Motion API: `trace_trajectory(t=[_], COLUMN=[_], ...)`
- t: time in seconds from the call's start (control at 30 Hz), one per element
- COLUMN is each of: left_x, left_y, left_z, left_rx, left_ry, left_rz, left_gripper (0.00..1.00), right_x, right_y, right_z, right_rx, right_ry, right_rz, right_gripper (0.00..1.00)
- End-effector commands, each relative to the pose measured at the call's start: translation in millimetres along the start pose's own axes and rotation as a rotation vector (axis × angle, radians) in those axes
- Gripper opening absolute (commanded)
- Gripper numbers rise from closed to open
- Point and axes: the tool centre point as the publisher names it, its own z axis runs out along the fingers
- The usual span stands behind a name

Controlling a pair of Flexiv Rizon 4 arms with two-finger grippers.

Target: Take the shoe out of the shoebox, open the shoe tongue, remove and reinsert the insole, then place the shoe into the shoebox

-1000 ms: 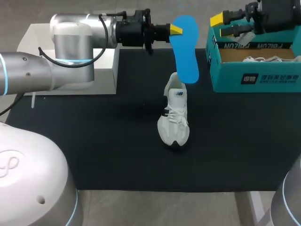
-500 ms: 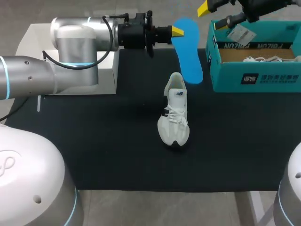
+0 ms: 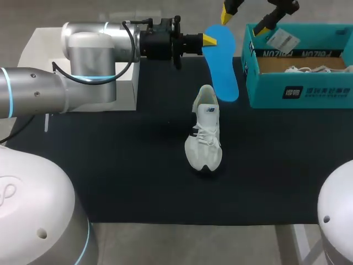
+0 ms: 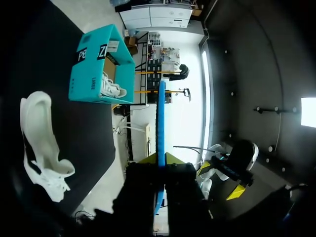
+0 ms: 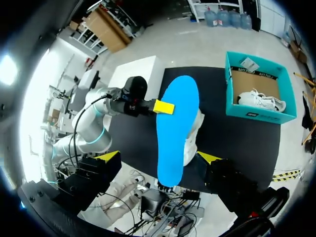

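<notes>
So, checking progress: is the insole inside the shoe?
No, the left gripper holds the blue insole clear of the shoe.

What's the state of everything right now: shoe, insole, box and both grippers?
insole: out of the shoe, held in the air.
shoe: on its sole on the mat, outside the box.
shoebox: open, second shoe inside.
left gripper: fingers shut on the insole.
right gripper: fingers open, empty.

Top edge is cropping the right gripper (image 3: 245, 18); right edge is clipping the shoebox (image 3: 298, 91), whose wall is hiding most of the second shoe (image 3: 309, 69).
</notes>
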Motion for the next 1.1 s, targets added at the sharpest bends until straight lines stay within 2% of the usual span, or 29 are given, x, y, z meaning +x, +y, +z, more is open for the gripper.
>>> trace_trajectory(t=[0.03,0.07,0.27,0.37,0.57,0.8,1.1], left_x=[0.5,0.3,0.7,2.5,0.2,0.7,1.4], left_y=[0.1,0.3,1.3,2.4,1.5,-0.4,-5.6], left_z=[0.2,0.5,1.1,-0.4,-2.2,-2.0,-1.3], left_rx=[-0.005,-0.006,-0.016,-0.023,-0.026,-0.028,-0.025], left_ry=[-0.006,-0.007,0.013,0.038,0.039,0.042,0.047], left_rz=[-0.003,-0.003,-0.028,-0.049,-0.066,-0.07,-0.07], left_gripper=[0.0,0.0,0.0,0.0,0.0,0.0,0.0], right_x=[4.2,3.6,-1.9,-3.4,-2.6,4.7,16.5], right_y=[9.3,9.8,15.2,19.4,21.2,19.9,12.3], right_z=[5.4,6.5,10.2,13.8,19.6,28.4,35.7], right_rx=[0.31,0.319,0.25,0.212,0.145,0.132,0.078], right_ry=[-0.74,-0.772,-0.759,-0.796,-0.787,-0.719,-0.623], right_rz=[0.122,0.128,0.184,0.168,0.132,0.099,0.107], right_gripper=[1.0,1.0,1.0,1.0,1.0,1.0,1.0])
